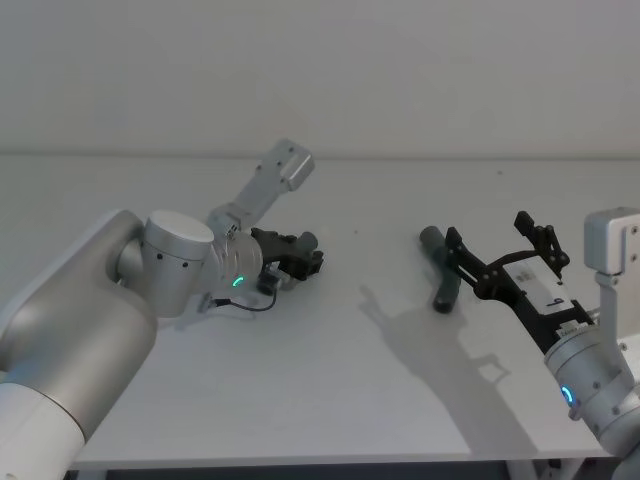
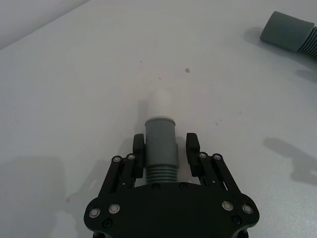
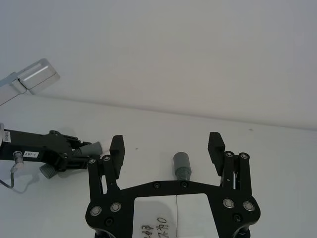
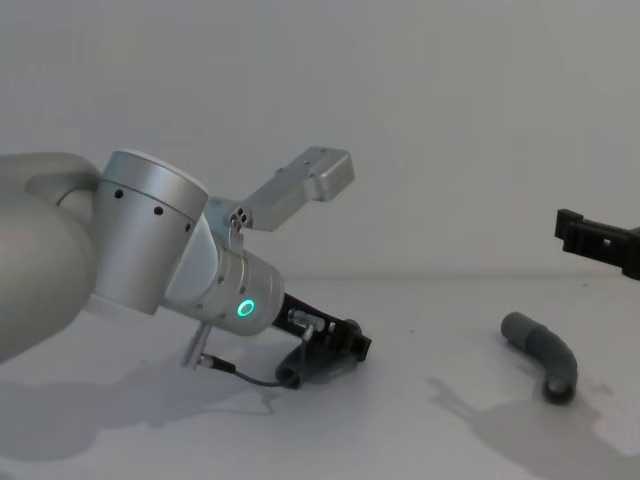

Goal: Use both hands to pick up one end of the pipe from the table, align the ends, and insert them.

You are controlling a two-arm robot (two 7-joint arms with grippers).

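- Two pipe pieces lie well apart on the surface.
- Left gripper straddles the left piece, jaws nearly closed, with a gap on one side; closing off-centre could twist it.
- Right gripper hovers near the right piece, jaws wide and empty; a skewed descent could roll it away.
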